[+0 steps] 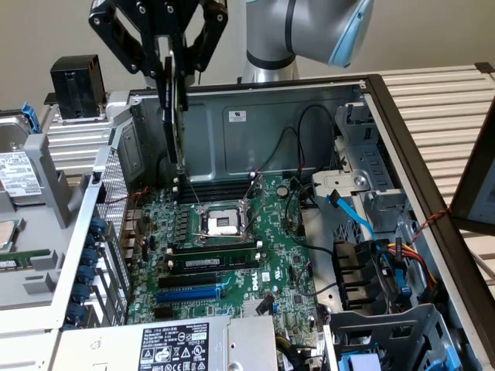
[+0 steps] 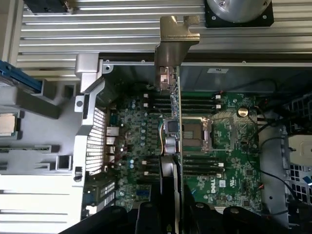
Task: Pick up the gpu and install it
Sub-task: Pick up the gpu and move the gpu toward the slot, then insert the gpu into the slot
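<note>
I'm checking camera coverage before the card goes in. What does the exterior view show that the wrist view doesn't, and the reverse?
Exterior view: the grey-and-blue robot arm and the labelled silver power supply. Wrist view: the silver metal end bracket of the card, which is seen edge-on. Both: the gripper shut on the short black-shrouded gpu, held above the big green motherboard inside the open grey metal case.

Dull metal bracket [image 2: 178, 29] on the gpu [image 1: 172, 108]; matt grey sheet metal case [image 1: 209, 131]
</note>
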You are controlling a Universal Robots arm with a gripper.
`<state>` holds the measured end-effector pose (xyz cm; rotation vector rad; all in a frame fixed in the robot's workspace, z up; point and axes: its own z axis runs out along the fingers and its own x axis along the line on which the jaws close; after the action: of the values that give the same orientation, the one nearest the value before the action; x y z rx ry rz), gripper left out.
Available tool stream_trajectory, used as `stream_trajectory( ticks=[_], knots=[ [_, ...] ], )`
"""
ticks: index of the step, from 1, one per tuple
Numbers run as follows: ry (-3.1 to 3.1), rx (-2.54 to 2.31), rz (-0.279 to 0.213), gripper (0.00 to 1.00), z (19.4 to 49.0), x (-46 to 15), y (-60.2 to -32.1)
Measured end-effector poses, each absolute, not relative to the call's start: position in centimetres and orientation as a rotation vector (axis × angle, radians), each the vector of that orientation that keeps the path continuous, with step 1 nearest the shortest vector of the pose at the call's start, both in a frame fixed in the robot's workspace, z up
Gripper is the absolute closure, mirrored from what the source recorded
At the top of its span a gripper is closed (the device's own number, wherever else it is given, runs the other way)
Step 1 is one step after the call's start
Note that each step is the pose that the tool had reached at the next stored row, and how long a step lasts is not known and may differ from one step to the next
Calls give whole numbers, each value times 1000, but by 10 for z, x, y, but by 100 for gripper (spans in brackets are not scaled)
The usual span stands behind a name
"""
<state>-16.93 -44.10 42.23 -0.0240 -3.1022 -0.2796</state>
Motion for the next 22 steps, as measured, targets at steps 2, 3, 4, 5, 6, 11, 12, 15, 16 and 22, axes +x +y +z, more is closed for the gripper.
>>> stream_trajectory(
  ticks=[2,3,4,5,6,11,12,15,16,22],
  knots=[
    [-3100,-24,-279,73,422,-161,-442],
    [-3099,-24,-279,73,422,-156,-443],
    [-3099,-25,-279,73,422,-152,-443],
    [-3098,-25,-279,73,422,-148,-444],
    [-3097,-25,-279,73,422,-143,-444],
    [-3097,-25,-279,73,422,-133,-445],
    [-3097,-25,-280,73,422,-133,-445],
    [-3097,-25,-281,73,422,-133,-445],
    [-3097,-25,-281,73,422,-133,-445],
    [-3097,-24,-282,73,422,-133,-445]
  ],
)
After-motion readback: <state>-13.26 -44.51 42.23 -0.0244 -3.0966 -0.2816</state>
